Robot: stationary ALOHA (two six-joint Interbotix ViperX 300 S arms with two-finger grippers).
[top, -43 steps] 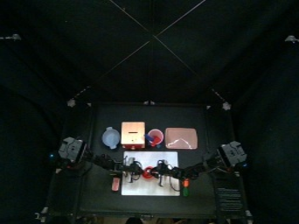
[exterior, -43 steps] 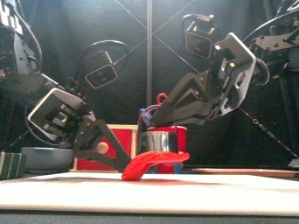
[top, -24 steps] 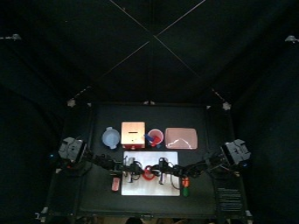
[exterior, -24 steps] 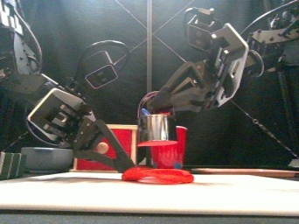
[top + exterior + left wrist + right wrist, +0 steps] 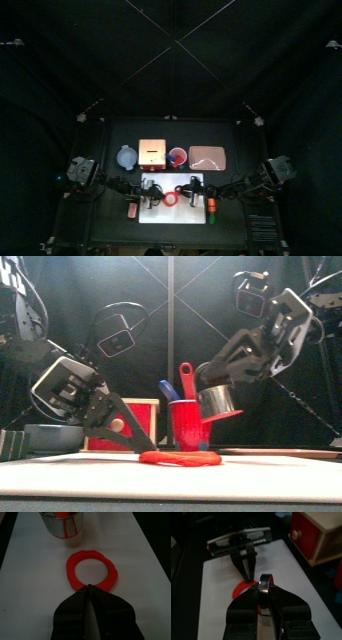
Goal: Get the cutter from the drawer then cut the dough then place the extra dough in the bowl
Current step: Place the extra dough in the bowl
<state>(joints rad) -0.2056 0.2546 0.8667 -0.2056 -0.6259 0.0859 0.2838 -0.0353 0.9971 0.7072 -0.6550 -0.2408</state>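
Note:
A red dough ring (image 5: 181, 458) lies flat on the white cutting board (image 5: 267, 471), also seen as the dough ring (image 5: 92, 569) and dough ring (image 5: 170, 200). My left gripper (image 5: 123, 429) is shut, its tips resting on the ring's edge in the left wrist view (image 5: 89, 587). My right gripper (image 5: 264, 592) is shut on the wire handle of the metal cutter (image 5: 218, 401), which hangs tilted above the board to the right of the ring. The cutter (image 5: 60, 523) shows red inside.
Behind the board stand a blue-grey bowl (image 5: 126, 157), the wooden box (image 5: 152, 153) with its red drawer front (image 5: 134, 416), a red cup (image 5: 187, 424) with toy knives, and a pink tray (image 5: 207, 157).
The right gripper has lifted the cutter off the dough and carried it to the right. The ring, which first hung from the cutter, now lies flat. The left gripper stayed put.

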